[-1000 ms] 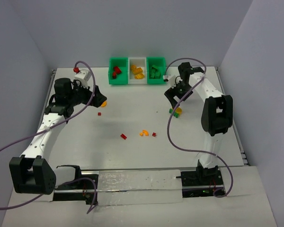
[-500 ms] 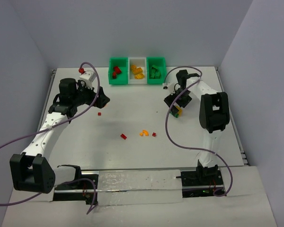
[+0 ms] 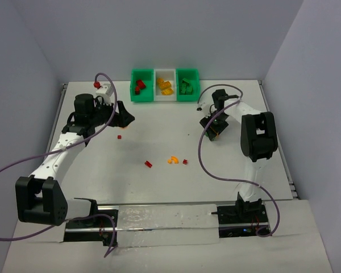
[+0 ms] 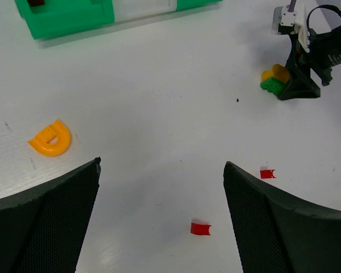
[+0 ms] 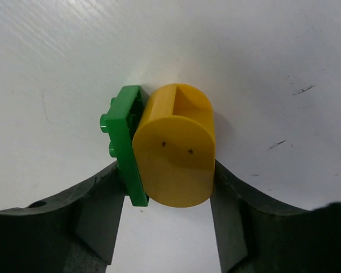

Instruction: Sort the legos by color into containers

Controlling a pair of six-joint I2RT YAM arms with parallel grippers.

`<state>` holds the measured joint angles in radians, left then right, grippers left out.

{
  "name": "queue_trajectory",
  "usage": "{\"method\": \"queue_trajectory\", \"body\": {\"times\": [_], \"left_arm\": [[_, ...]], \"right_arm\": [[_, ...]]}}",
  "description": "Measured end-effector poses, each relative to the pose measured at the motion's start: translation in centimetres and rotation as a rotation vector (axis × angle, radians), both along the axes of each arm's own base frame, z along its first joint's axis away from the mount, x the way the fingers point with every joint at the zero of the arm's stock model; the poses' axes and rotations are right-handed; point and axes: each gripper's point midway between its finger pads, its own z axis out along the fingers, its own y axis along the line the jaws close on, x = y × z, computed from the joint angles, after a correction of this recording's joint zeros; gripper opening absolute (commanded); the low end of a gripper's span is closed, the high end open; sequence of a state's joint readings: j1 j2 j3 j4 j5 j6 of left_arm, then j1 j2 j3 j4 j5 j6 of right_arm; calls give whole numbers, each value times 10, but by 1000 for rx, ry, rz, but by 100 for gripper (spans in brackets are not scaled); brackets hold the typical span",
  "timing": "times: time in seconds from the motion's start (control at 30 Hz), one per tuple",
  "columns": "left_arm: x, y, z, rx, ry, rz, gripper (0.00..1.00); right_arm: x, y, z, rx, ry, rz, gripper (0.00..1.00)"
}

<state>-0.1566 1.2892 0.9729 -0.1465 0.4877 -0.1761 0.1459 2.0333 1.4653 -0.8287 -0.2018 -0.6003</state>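
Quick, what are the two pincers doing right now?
Left pincer: open, holding nothing.
Right pincer: closed on the rounded yellow plastic brick and the flat green plastic brick touching it.

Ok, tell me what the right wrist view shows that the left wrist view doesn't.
Only right wrist: the studs of the flat green plastic brick, pressed against the rounded yellow plastic brick, and how closely the right fingers flank the pair. Only left wrist: an orange D-shaped plastic brick, two small red plastic bricks, the bright green plastic bin and the open left fingers. Both: the green and yellow pair, the right fingers beside it, and the white table.
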Motion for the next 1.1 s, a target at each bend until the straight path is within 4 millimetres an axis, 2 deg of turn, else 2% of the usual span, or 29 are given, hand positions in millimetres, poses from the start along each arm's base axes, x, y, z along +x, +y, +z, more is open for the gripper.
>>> {"method": "queue_trajectory", "body": {"times": [0.1,0.27,0.37,0.47,0.6,0.7,0.87,1.0,1.1], "left_arm": [[-1,-5,-5,-37,38,-4,92],[-10,-15,-10,-108,90,-36,91],[-14,-24,-10,-156,118,-68,91],[-19,-33,-10,-195,148,-102,91],[-26,-50,-8,-247,185,-155,91],[-35,-67,-7,-284,223,-204,91],[-54,-99,-15,-320,316,-296,92],[-67,-125,-19,-320,370,-377,92],[-77,-138,-19,-319,392,-424,93]], "right_arm": [[1,2,1,14,-13,-1,53],[-7,10,10,65,-33,32,54],[-15,19,28,119,-80,110,54],[-15,32,64,170,-189,230,54],[-19,67,115,219,-351,436,54],[-35,106,139,243,-431,615,53],[-65,156,159,258,-505,853,53],[-77,172,161,223,-531,955,53],[-82,180,160,183,-544,1017,53]]}}
